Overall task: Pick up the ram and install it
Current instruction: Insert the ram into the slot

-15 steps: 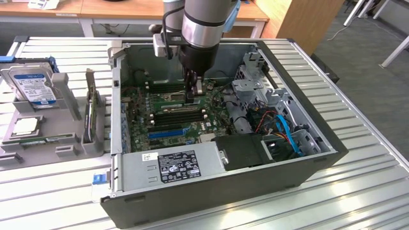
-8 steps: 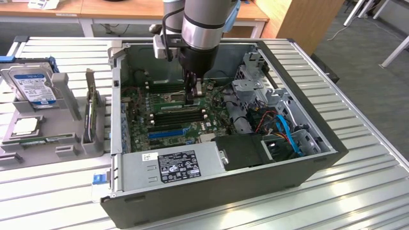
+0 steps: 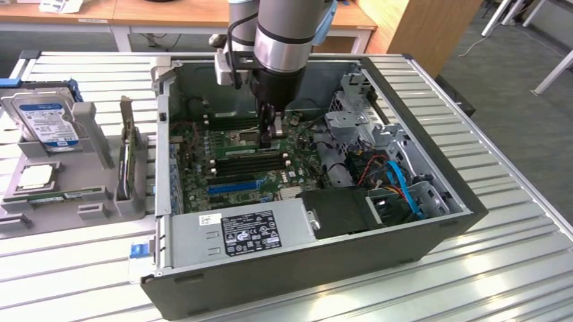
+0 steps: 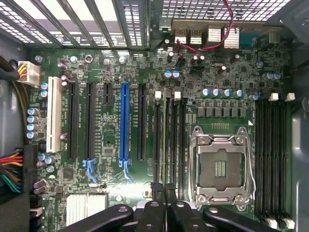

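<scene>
Gripper [image 3: 271,137]: down inside the open case [image 3: 296,268], over the middle of the motherboard [image 4: 108,193]. Fingers pressed almost together. In the wrist view a thin yellow-green edge ran out from between them. Judged to be the ram [image 4: 164,145], pinched edge-on with its flat faces against the pads.

Ram position: directly under the fingertips, not off to either side. It sat over the bank of black memory slots [image 4: 179,140] beside the CPU socket [image 4: 220,166].

Long axis: along the slots and parallel to the long blue slot [image 4: 124,121]. In the exterior view this ran roughly from that view's left to its right. Stick and slot looked aligned lengthwise. Only the one arm was in play, so nearness was not in question.

Key relation: the slot lay straight below the held edge, so what mattered was the vertical gap. Could not tell whether the lower edge had entered the slot or hung just above it. The white end clips' positions could not be read either.

Outward: power supply [image 3: 246,231] at the near edge of the case. Grey fixture [image 3: 90,201] well apart at the exterior view's left. It carried a hard drive [image 3: 45,121], an upright expansion card [image 3: 128,157], and a second narrow green stick [image 3: 67,195] lying flat.
</scene>
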### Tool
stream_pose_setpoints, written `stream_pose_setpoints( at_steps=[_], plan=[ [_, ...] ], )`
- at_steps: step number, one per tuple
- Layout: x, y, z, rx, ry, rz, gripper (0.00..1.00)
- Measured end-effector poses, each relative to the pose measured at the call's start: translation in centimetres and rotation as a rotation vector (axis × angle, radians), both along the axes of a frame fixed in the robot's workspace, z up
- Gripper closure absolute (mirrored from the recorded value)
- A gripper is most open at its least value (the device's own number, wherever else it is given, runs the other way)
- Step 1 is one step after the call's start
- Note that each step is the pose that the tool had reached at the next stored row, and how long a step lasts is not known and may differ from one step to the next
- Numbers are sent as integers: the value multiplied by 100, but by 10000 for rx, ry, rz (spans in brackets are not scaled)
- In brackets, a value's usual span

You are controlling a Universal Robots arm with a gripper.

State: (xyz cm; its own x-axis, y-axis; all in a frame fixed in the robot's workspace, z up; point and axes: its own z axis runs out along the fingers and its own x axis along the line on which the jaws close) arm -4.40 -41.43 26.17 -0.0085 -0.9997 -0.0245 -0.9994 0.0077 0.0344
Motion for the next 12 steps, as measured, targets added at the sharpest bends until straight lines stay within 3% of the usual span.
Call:
stream_pose_setpoints(
  at_steps=[12],
  plan=[
    [0, 0, -65, -21, 0, 0, 88]
  ],
)
